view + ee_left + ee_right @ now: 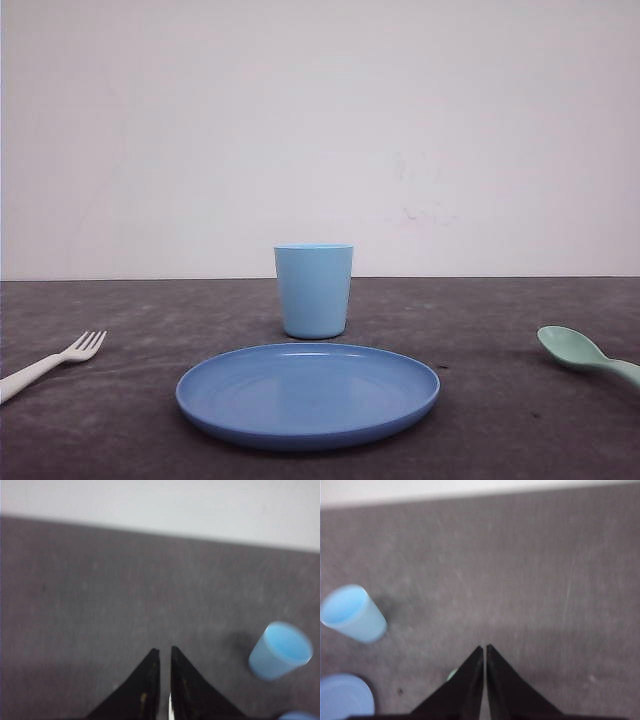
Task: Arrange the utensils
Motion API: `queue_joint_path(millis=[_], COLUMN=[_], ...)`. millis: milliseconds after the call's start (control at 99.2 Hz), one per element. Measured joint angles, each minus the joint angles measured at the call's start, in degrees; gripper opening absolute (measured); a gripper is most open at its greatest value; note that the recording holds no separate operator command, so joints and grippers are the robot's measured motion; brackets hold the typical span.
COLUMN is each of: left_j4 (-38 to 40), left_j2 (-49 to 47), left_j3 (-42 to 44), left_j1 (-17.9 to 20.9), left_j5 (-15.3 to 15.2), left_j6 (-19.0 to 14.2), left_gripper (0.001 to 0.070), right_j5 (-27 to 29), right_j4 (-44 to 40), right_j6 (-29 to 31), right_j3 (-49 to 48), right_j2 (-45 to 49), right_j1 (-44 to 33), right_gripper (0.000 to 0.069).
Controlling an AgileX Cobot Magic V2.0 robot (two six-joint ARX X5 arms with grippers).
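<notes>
Two containers, cup [314, 290] and plate [308, 394], hold nothing.
Fork [50, 364] and spoon [585, 355] flank them; left gripper [162, 652] and right gripper [484, 648] are pressed together.

Fork [55, 360]: small, white plastic, four tines; lies flat on the dark table at about 8 o'clock from the middle of the front view, well apart from the spoon.
Fork pose: tines point toward 2 o'clock, handle runs toward 8 o'clock and is cut off by the picture's edge.
Spoon [585, 355]: pale mint-green plastic with an oval bowl; lies on the table at about 4 o'clock in the front view.
Spoon pose: bowl toward 10 o'clock, open side up; handle runs toward 4 o'clock, cut off by the edge.
Spoon in the right wrist view: a small pale green sliver [452, 674] that may be it, too hidden to tell.
</notes>
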Motion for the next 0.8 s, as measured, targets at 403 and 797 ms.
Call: queue_joint_path(millis=[403,797], left_j4=[-4.15,-4.87], left_j2=[10.05,10.03], left_j3=[0.0,0.0], left_j1=[-2.43,-2.43], left_j5=[-3.26,-3.28], left_j6=[1.99,2.45], left_gripper=[0.0014,0.0291], right_j5=[4.46,4.66], right_j4=[-3.34,-3.56], right_j6=[-2.08,-2.47], right_j3=[0.0,0.0], right_j2=[11.82,11.82], right_j1=[1.55,1.57], right_gripper=[0.001,0.0369])
